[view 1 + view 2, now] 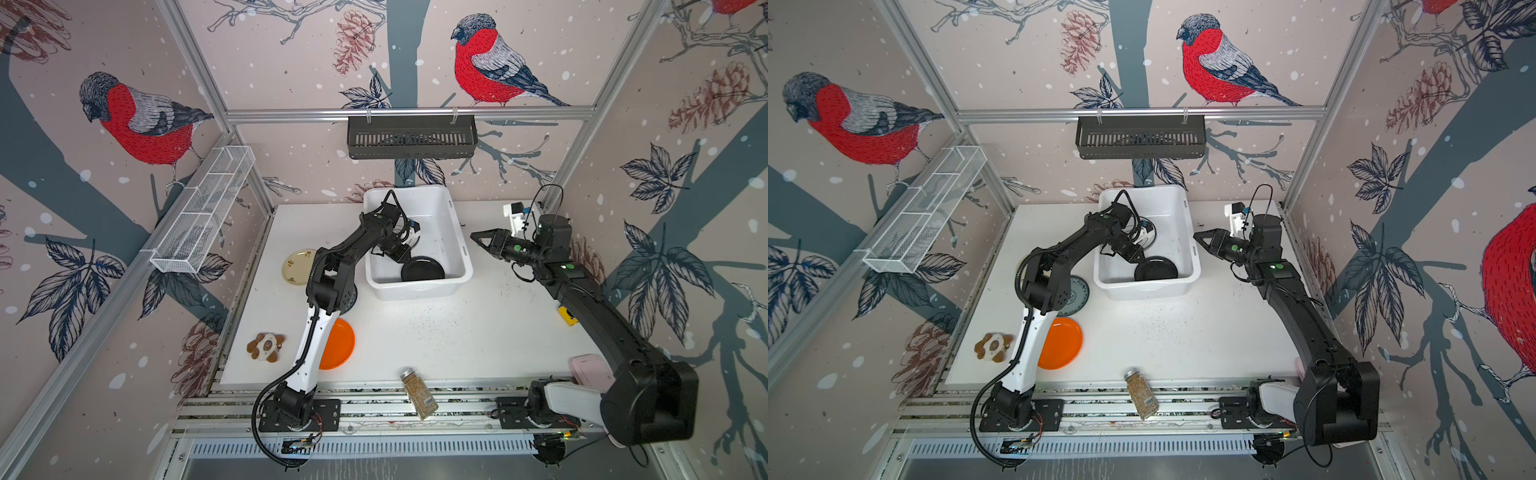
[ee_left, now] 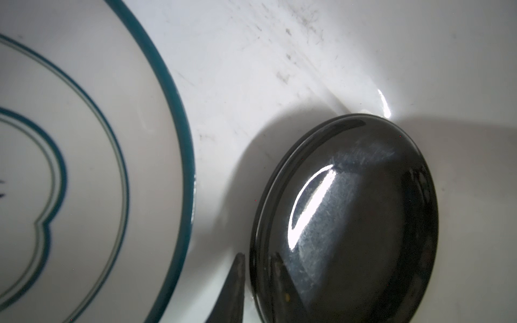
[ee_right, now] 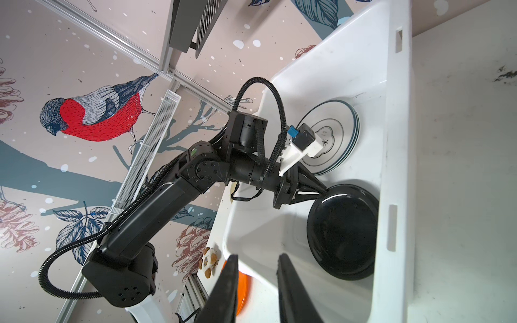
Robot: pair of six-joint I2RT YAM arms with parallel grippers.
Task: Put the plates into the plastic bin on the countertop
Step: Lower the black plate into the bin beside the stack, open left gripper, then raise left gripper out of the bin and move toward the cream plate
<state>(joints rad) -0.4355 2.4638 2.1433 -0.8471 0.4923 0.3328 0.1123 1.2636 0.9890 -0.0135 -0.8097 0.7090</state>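
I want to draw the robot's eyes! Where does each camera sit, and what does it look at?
Both top views: high above the front edge, looking down on the countertop; the left arm and right arm show.
Left wrist: inside the plastic bin, close over the black plate and white plate; only its jaws' tips show.
Right wrist: beside the bin, looking across into it; its own jaws and the left arm show.
Shared: all four show the black plate.

I see a spice jar (image 1: 419,394) lying on its side at the front edge and a brown-and-white toy (image 1: 266,345) front left. A black slotted basket (image 1: 411,137) hangs at the back, and a white mesh tray (image 1: 203,216) is mounted high on the left.
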